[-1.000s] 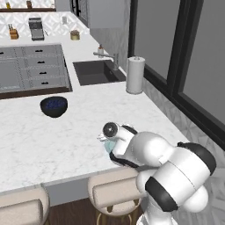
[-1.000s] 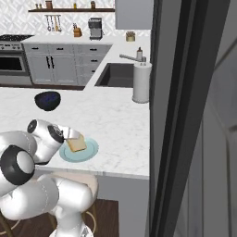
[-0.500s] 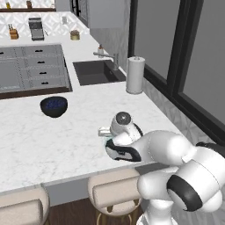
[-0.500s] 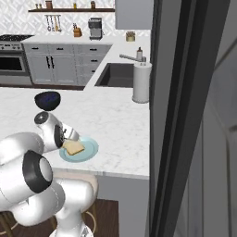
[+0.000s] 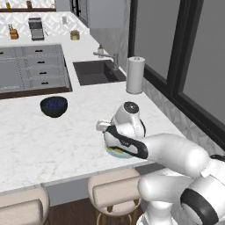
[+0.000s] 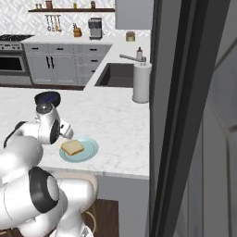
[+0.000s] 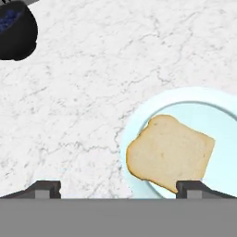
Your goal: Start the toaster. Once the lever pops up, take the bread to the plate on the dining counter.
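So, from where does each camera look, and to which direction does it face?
Left base view: behind the arm's left, facing forward-down at the dining counter; arm lower right.
Right base view: behind its right, facing forward-down at the plate; arm lower left.
Hand view: above the counter, looking down at the bread; open fingertips at bottom.
Shared: plate, bowl.

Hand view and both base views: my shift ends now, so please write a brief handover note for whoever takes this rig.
Hand: open, holding nothing, above the counter by the plate.
Pale tan toast slice with golden crust: lies flat on the small round pale blue-green plate, on the white grey-veined marble dining counter.
Done: bread delivered and released.
Left: nothing apparent except backing the arm away, minding the dark blue bowl.
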